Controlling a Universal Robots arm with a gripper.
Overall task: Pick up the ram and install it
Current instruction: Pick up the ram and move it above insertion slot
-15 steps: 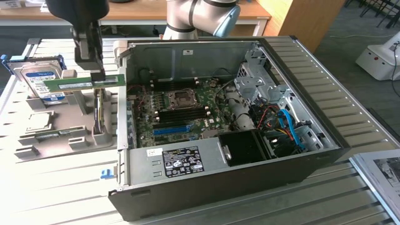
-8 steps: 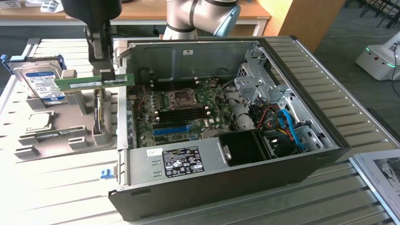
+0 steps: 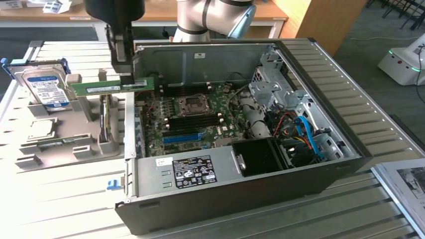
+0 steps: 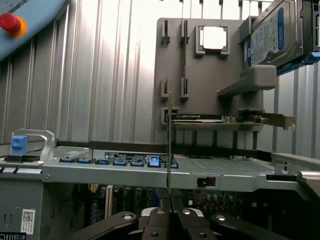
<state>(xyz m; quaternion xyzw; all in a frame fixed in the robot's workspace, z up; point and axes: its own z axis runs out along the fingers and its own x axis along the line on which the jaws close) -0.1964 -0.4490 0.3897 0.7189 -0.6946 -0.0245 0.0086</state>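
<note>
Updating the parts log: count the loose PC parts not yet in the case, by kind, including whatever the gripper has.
ram: 2, one held in the gripper
hard drive: 1
CPU: 1
expansion card: 1
Total: 5

The bench (image 3: 73, 209) is of pale ribbed metal with a soft shine, and the computer case (image 3: 199, 62) shows bare, dull grey sheet metal inside a matt black shell. The ram (image 3: 99, 88) is a green circuit board with a light gloss, while the holder (image 4: 200, 75) looks like matt grey plastic. The hard drive (image 3: 43, 87) has a shiny metal face with a paper label, and the hand (image 4: 170, 200) is matt black with bright metal screws.
</note>
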